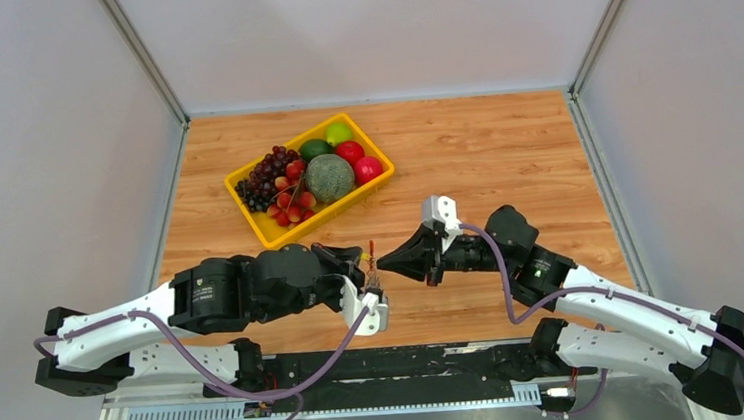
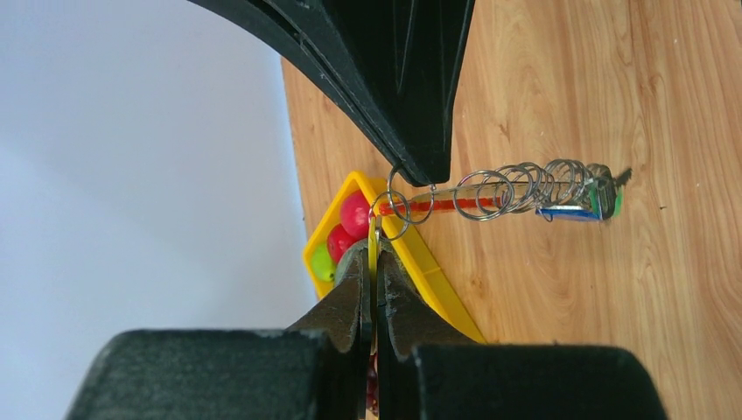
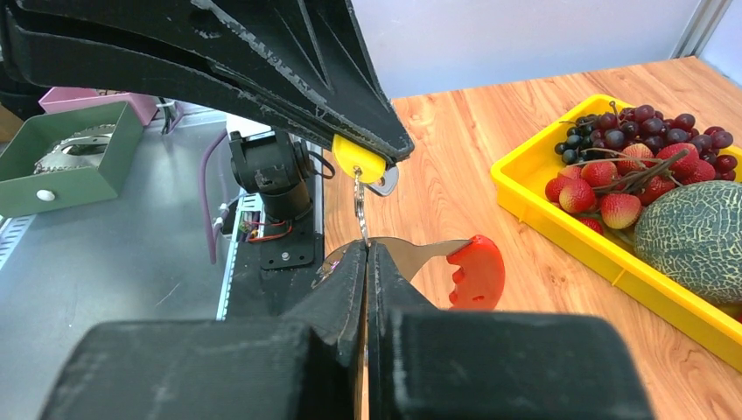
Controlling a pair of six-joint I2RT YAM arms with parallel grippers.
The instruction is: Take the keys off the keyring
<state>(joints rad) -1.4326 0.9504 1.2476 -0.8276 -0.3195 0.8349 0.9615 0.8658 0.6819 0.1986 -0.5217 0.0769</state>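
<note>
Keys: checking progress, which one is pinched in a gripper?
The yellow-headed key, in the left gripper; the blue key and green key hang ungripped beyond the rings.

The tray (image 1: 338, 207) sits on the far half of the worktop (image 1: 504, 149), left of centre, with fruit (image 1: 329, 176) in it. Nearer, the 2 tools meet tip to tip: left tool (image 2: 374, 261) on the left, right tool (image 3: 366, 249) on the right. Between them is the keyring (image 2: 507, 188), 1 key (image 3: 359, 160) clamped in the left tool, a ring in the right tool; the other keys (image 2: 586, 201) bunch at its free end.
</note>
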